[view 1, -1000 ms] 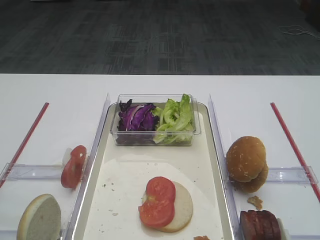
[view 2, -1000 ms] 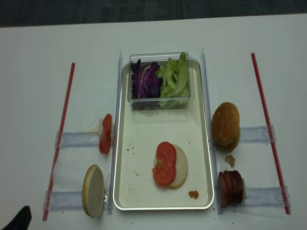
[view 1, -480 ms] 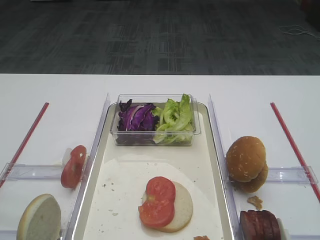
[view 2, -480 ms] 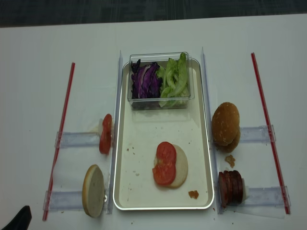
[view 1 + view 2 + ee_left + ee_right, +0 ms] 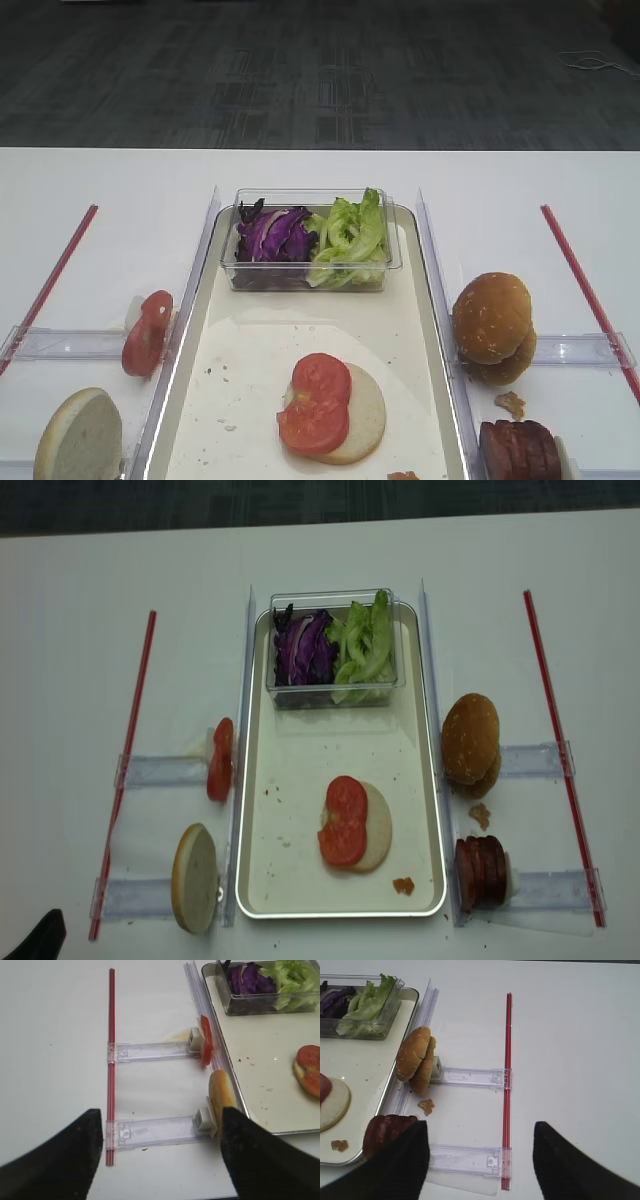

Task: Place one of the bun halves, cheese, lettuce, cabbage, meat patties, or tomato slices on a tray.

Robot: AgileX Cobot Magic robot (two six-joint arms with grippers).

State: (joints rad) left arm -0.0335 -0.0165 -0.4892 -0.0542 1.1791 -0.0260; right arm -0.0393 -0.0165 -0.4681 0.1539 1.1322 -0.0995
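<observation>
On the cream tray (image 5: 250,350) lies a bun half (image 5: 370,412) with two tomato slices (image 5: 318,400) on top. The cabbage (image 5: 272,235) and lettuce (image 5: 350,232) fill a clear box at the tray's far end. More tomato slices (image 5: 205,1046) and a pale bun half (image 5: 220,1100) stand on edge left of the tray. Seeded bun halves (image 5: 417,1060) and meat patties (image 5: 385,1130) stand to its right. My left gripper (image 5: 161,1125) hangs open over the near left holder. My right gripper (image 5: 481,1132) is open high above the table. The cheese is out of view.
Clear plastic holders (image 5: 150,772) and long clear rails (image 5: 243,740) flank the tray. Red strips (image 5: 128,750) run along the outer ends of the holders on the white table. Crumbs (image 5: 481,815) lie by the right buns, and a smear (image 5: 403,885) on the tray's near corner.
</observation>
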